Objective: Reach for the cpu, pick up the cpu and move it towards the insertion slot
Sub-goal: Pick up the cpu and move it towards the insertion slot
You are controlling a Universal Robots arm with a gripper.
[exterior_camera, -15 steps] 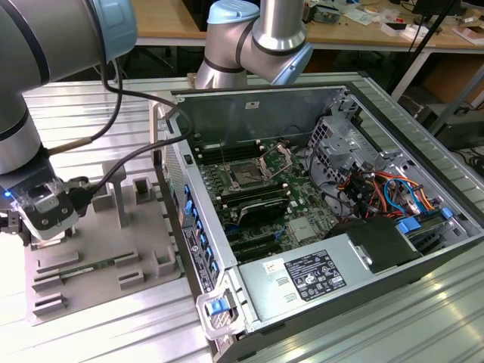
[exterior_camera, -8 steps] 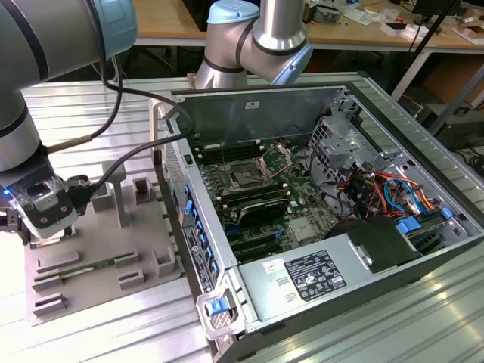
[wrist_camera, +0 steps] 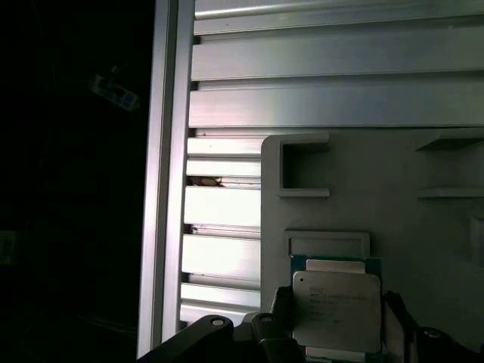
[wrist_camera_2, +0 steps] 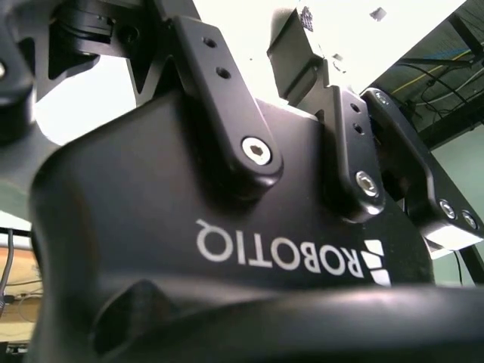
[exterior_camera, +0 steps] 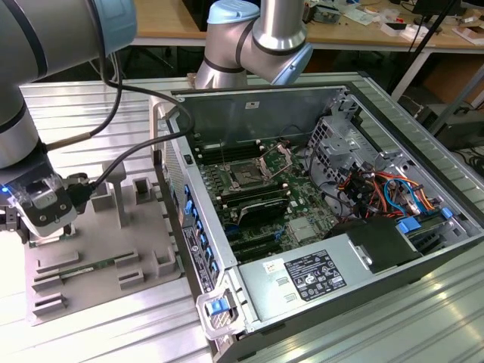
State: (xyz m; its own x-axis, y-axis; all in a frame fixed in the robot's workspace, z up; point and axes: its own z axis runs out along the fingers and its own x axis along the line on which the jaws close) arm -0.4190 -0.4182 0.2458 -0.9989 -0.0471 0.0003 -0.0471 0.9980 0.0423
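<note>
In the exterior view my pincer hangs low over the grey tray, at nine o'clock from the open computer case and well apart from the socket. In the second wrist view, white lettering runs across my black body. In the first wrist view my fingers clamp the chip by two opposite edges; its print is too fine to read.
</note>
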